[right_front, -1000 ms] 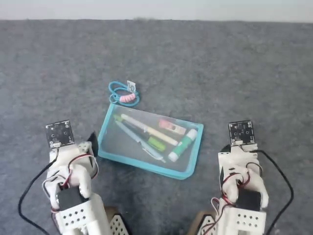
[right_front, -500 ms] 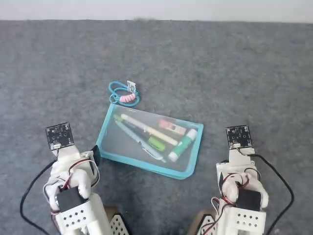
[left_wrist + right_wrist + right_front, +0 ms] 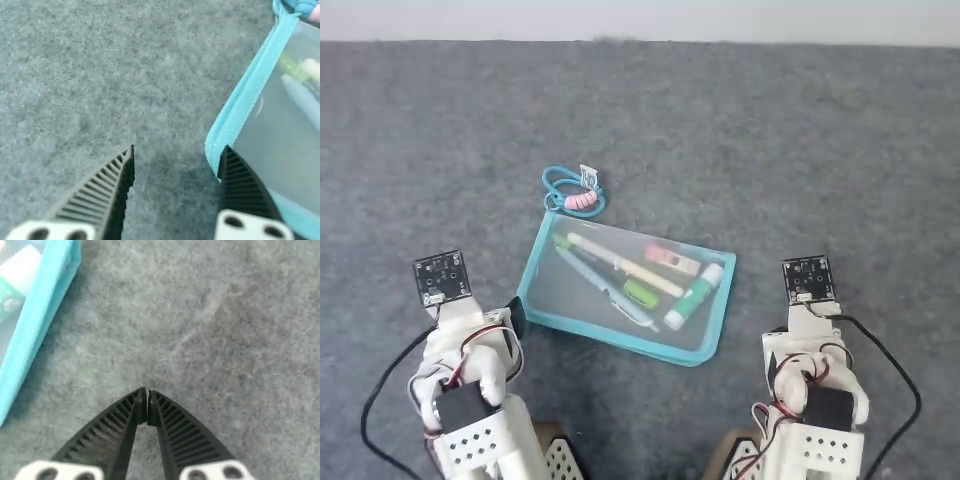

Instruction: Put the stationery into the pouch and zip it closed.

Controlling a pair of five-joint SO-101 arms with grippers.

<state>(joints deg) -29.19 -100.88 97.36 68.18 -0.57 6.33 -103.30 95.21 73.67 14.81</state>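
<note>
A clear pouch with teal trim (image 3: 625, 290) lies flat on the grey carpet between the two arms, with pens, a glue stick and a pink eraser (image 3: 671, 259) inside it. Its teal cord and pink pull (image 3: 575, 193) lie at its far corner. My left gripper (image 3: 176, 156) stands open beside the pouch's near left corner (image 3: 220, 140), one finger by the teal edge, holding nothing. My right gripper (image 3: 147, 392) is shut and empty over bare carpet, a little to the right of the pouch's edge (image 3: 37, 320).
Grey carpet (image 3: 770, 140) covers the whole table out to a pale wall at the far edge. The left arm's base (image 3: 470, 400) and the right arm's base (image 3: 815, 400) stand at the near edge.
Both arms drew back toward the near edge between one second and half a second ago. Since then nothing has moved. The pouch has stayed in place.
</note>
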